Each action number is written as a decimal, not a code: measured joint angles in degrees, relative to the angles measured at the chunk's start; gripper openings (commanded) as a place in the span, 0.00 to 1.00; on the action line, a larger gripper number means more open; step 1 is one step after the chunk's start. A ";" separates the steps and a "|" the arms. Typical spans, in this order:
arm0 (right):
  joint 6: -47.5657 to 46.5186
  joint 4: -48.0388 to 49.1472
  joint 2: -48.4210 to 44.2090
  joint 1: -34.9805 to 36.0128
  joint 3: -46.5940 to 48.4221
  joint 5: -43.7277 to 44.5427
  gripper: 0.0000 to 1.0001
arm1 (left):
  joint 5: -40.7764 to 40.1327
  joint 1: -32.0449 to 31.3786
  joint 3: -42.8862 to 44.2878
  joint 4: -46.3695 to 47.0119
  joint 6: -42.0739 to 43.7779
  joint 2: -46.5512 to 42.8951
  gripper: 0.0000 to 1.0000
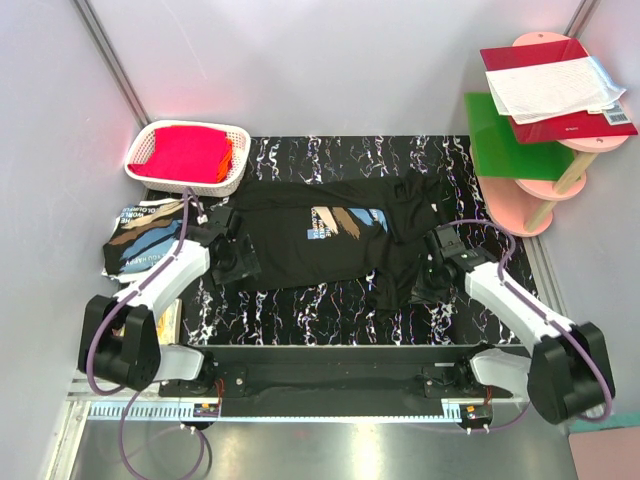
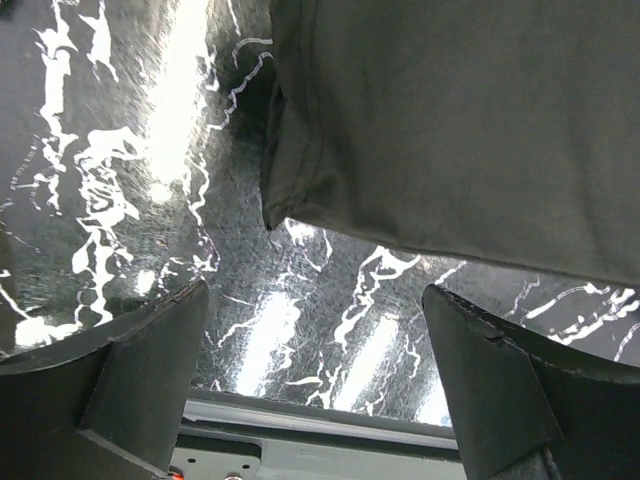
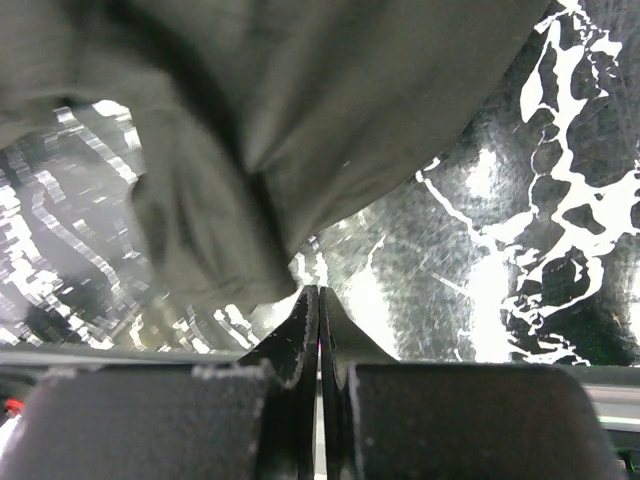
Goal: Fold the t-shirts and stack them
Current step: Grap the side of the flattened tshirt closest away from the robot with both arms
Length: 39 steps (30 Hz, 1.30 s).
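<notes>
A black t-shirt [image 1: 320,235] with a striped chest print lies spread on the black marbled mat [image 1: 330,310], its right side bunched. My left gripper [image 1: 240,262] is open at the shirt's lower left corner. In the left wrist view the left gripper [image 2: 315,300] has wide, empty jaws, and the shirt's hem corner [image 2: 450,120] lies just beyond them. My right gripper [image 1: 425,285] sits at the bunched lower right part. In the right wrist view the right gripper [image 3: 319,292] is shut, its tips just short of a fold of the shirt [image 3: 300,100], with no cloth seen between them.
A folded dark shirt [image 1: 140,235] lies off the mat at the left. A white basket [image 1: 187,155] with red and orange cloth stands at the back left. A pink tiered shelf [image 1: 545,120] holding a green board and a red book stands at the back right.
</notes>
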 measured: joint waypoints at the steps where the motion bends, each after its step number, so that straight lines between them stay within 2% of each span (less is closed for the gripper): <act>1: 0.22 0.44 1.51 0.11 0.00 0.20 0.00 | -0.50 -0.20 0.94 -0.24 0.00 1.11 0.92; 5: 0.72 1.62 8.22 0.76 0.02 1.84 0.00 | -1.99 -1.18 5.97 -0.74 0.04 6.23 0.88; 8: 0.76 1.64 12.72 1.51 0.83 3.80 0.00 | -3.32 -2.56 10.08 -1.07 0.20 9.09 0.76; 10: 0.85 1.53 15.76 2.29 2.29 5.84 0.00 | -3.80 -3.41 12.20 -1.20 0.52 10.25 0.48; 11: 0.90 1.46 16.98 2.75 3.13 6.95 0.00 | -4.00 -3.72 12.94 -1.20 0.59 10.60 0.37; 12: 0.92 1.27 18.12 3.26 4.13 8.15 0.00 | -4.15 -3.98 13.38 -1.18 0.39 10.80 0.12; 13: 0.87 1.20 19.12 3.76 5.09 9.46 0.00 | -4.28 -4.17 13.77 -1.20 0.79 10.95 0.03; 14: 0.87 0.94 20.11 4.17 6.03 10.64 0.00 | -4.37 -4.26 14.03 -1.27 1.42 11.10 0.00; 24: 1.18 -7.43 27.26 6.97 13.94 25.00 0.00 | -5.88 -4.28 14.75 -2.36 2.03 17.09 0.00; 28: 1.57 -11.43 27.93 7.69 16.68 27.65 0.00 | -6.29 -4.63 16.37 -3.30 2.19 19.61 0.00; 31: 1.55 -11.91 25.38 8.17 17.18 27.54 0.00 | -6.36 -4.94 17.33 -3.39 2.23 19.76 0.00; 36: 1.55 -11.87 15.10 8.22 17.94 26.73 0.00 | -6.56 -5.14 17.99 -3.39 2.40 19.82 0.00; 39: 1.33 -9.92 15.10 8.26 18.25 26.43 0.00 | -6.75 -5.35 18.32 -3.52 2.40 20.48 0.00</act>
